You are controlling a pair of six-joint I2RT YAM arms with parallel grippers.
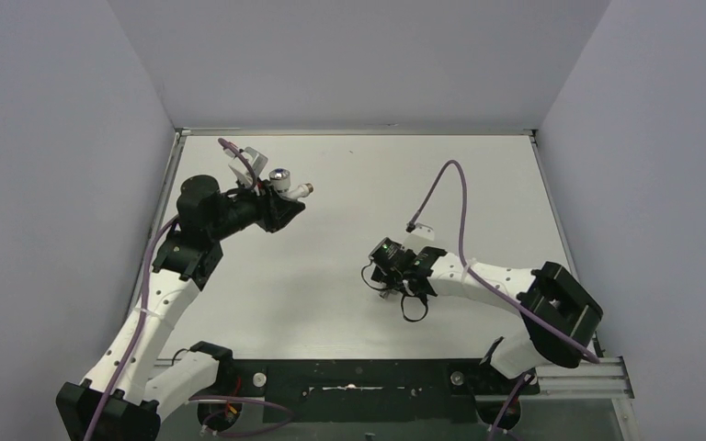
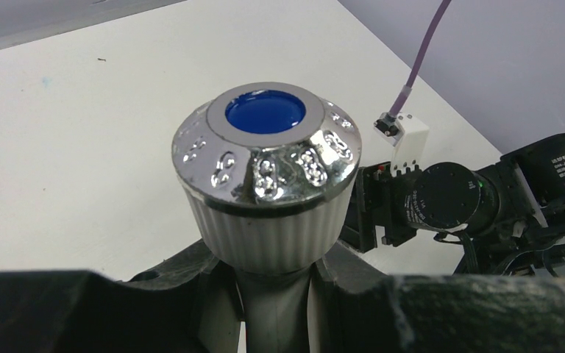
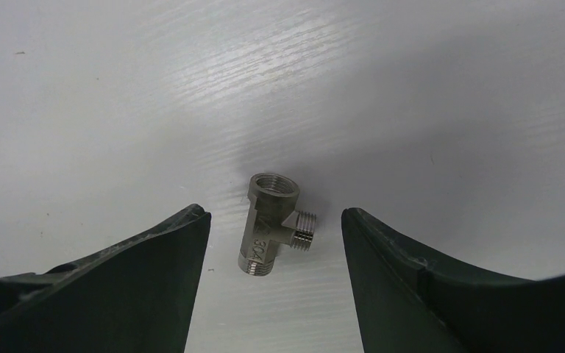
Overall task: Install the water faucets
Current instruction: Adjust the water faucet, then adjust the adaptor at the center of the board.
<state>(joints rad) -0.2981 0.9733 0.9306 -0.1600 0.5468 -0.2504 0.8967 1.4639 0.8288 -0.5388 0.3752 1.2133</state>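
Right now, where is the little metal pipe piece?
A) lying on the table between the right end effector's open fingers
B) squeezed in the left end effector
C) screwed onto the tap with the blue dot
A: the metal fitting lies loose on the table between the right end effector's open fingers, touching neither.

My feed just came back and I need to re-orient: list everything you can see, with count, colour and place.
faucet: one, white ribbed body, chrome knob with a blue dot, held above the table's far left
tee fitting: one, grey metal, threaded, lying on the table right of centre
table: one, white
cables: two, purple, one on each side of the table
left hand: one, black, shut on the faucet below its knob
right hand: one, black, open, a finger either side of the tee fitting, touching neither
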